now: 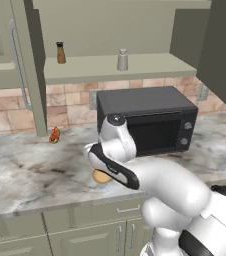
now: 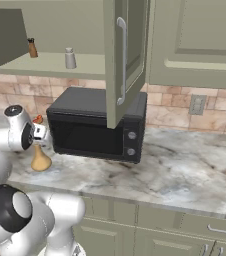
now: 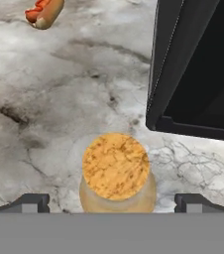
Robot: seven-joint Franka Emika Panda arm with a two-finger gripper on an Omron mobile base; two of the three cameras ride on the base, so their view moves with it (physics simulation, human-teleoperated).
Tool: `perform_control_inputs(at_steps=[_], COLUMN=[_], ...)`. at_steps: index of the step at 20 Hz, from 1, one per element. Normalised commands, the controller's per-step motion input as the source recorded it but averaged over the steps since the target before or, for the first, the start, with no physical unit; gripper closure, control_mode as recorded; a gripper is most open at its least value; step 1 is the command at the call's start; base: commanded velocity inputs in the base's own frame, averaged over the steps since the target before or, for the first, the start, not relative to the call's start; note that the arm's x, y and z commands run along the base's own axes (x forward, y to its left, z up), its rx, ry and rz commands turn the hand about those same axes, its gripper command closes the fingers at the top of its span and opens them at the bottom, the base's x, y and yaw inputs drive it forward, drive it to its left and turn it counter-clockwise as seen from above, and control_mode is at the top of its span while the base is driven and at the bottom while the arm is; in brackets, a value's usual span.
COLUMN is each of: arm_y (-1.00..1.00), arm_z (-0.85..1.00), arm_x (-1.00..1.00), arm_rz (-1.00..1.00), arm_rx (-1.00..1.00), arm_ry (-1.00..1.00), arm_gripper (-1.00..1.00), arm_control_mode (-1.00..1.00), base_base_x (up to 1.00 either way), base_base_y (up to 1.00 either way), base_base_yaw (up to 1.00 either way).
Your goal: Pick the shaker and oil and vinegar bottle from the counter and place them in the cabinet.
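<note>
A: While the jaws stand spread wide above it, we enter item one: the oil and vinegar bottle (image 3: 116,171), tan, cork-topped, upright on the bench (image 1: 30,170) just in front of the black microwave (image 1: 147,120). The gripper (image 3: 112,202) looks straight down on the cork, one fingertip (image 3: 29,202) to each side, nothing pinched yet.

B: Item two: the shaker (image 1: 122,60), light grey, already on the cabinet shelf (image 1: 110,67), well apart from a brown shaker (image 1: 60,53) with a dark cap. So we judge the bottle to be the step in hand.

A: Agreed. Handling advice: we would lower straight down, keeping the neck centred between the fingertips, and close on the neck below the flared lip so it cannot slip out on the lift.

B: Hazards: the microwave corner sits near one side, so we would keep the descent vertical. A small orange-red item (image 1: 54,135) lies further off on the bench, no obstacle. The cabinet door (image 2: 125,60) hangs open over the microwave and calls for clearance on the way up.

A: Brands, labels, writing: none legible on bottle, shakers or microwave.
</note>
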Motion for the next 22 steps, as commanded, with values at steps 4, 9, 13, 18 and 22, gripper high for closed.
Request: perform_control_inputs(at_steps=[4,9,13,18,22], arm_y=[0.06,0.06,0.04,0.0,0.0], arm_z=[-0.21,-0.19,-0.22,-0.28,-0.29], arm_x=[0.24,0.2,0.17,0.0,0.0], arm_rz=[0.0,0.0,0.0,0.0,0.0], arm_rx=[0.0,0.0,0.0,0.0,0.0], arm_ry=[0.0,0.0,0.0,0.02,0.02], arm_gripper=[-1.0,-1.0,-1.0,1.0,1.0], arm_control_mode=[-1.0,-1.0,-1.0,-1.0,-1.0], base_base_x=[0.0,0.0,0.0,0.0,0.0], base_base_y=[0.0,0.0,0.0,0.0,0.0], base_base_yaw=[0.0,0.0,0.0,0.0,0.0])
